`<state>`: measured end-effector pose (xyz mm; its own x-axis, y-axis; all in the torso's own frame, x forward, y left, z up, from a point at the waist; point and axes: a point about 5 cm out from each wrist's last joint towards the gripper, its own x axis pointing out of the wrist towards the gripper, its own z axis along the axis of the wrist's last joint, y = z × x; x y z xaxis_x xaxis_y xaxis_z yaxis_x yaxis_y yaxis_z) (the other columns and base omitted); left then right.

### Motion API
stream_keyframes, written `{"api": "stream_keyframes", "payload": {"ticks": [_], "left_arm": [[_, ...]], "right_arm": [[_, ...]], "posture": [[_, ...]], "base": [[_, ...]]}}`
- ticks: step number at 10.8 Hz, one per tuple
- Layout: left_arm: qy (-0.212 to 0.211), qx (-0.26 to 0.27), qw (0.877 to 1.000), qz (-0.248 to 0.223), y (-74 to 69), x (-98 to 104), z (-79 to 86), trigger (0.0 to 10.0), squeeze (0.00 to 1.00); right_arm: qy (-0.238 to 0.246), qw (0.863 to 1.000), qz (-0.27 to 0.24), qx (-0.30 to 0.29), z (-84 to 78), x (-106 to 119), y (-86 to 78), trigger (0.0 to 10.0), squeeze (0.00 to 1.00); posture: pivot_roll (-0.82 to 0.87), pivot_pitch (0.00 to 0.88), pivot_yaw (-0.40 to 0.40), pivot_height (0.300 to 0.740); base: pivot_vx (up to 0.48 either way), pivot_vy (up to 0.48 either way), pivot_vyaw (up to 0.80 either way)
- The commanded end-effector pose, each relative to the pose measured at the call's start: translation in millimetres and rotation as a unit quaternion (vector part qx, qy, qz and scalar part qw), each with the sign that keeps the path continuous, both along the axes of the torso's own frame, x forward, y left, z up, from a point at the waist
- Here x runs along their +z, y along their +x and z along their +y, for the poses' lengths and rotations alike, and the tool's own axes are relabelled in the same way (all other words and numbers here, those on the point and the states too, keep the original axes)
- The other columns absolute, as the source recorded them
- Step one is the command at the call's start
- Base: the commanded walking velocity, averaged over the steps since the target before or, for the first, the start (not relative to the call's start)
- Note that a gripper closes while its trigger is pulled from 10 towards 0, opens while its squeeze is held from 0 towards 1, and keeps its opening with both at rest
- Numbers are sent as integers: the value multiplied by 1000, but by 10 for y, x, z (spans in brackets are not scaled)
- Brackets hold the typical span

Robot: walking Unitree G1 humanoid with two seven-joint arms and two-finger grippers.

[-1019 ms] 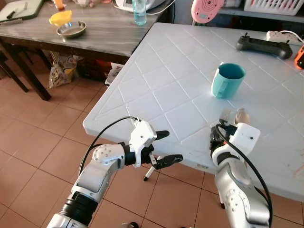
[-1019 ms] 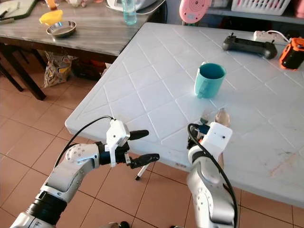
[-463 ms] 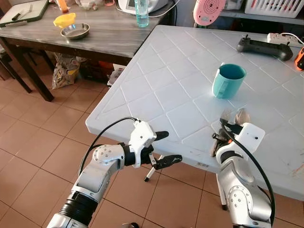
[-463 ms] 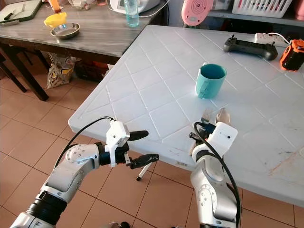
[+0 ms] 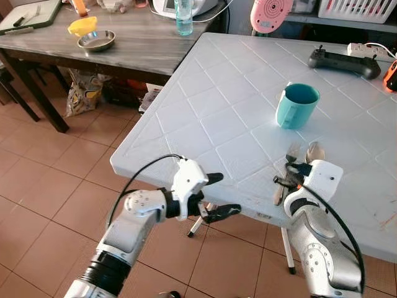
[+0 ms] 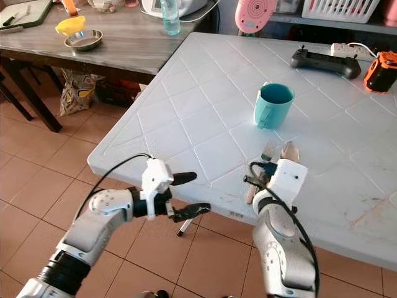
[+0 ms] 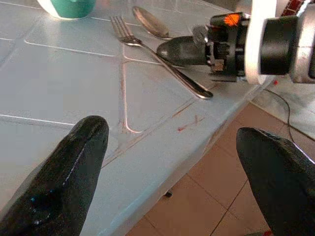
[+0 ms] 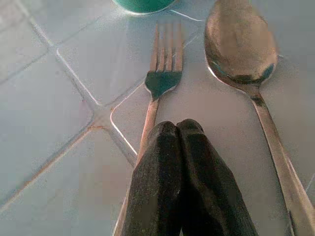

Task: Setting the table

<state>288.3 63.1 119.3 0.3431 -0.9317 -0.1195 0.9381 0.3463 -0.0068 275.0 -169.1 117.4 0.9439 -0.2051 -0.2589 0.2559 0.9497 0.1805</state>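
Left eye view, lower middle: left gripper (image 5: 216, 195) hangs off the white table's (image 5: 205, 124) near edge, fingers spread wide, empty. Lower right: right gripper (image 8: 184, 132), fingers pressed together, holding nothing, rests over the fork (image 8: 160, 86) and spoon (image 8: 241, 49) lying side by side. Teal mug (image 5: 297, 105) stands beyond, mid-right.

No words, numbers or brand marks are showing clearly enough to read anywhere in these views. Nothing legible is appearing on any item on the two tables.
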Motion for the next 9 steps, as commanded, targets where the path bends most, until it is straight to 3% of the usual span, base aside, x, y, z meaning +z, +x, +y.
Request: {"api": "stream_keyframes", "payload": {"ticks": [1,2,3,4,7,9], "left_arm": [[5,6,1000,3,-21,-25,12,10000,0],[3,8,1000,2,-21,-23,4,10000,0],[1,8,1000,3,-22,-23,3,10000,0],[0,8,1000,2,-20,-19,-2,10000,0],[-1,7,1000,0,-6,-3,-18,10000,0],[-1,6,1000,-3,8,8,-26,10000,0]], "right_arm": [[-18,996,85,17,25,-309,-126,784,0],[-47,996,79,16,-5,-265,-148,4588,937],[-40,996,78,17,20,-257,-168,7843,1000],[-42,996,81,11,47,-273,-210,10000,1000],[-35,997,74,-6,63,-277,-305,10000,1000],[-67,997,43,-12,26,-130,-295,10000,1000]], "posture": [[73,147,61,740],[73,146,58,740],[73,146,58,740],[69,146,59,740],[68,139,67,740],[65,135,71,740]], "base": [[0,0,0],[0,0,0],[0,0,0],[0,0,0],[0,0,0],[0,0,0]]}}
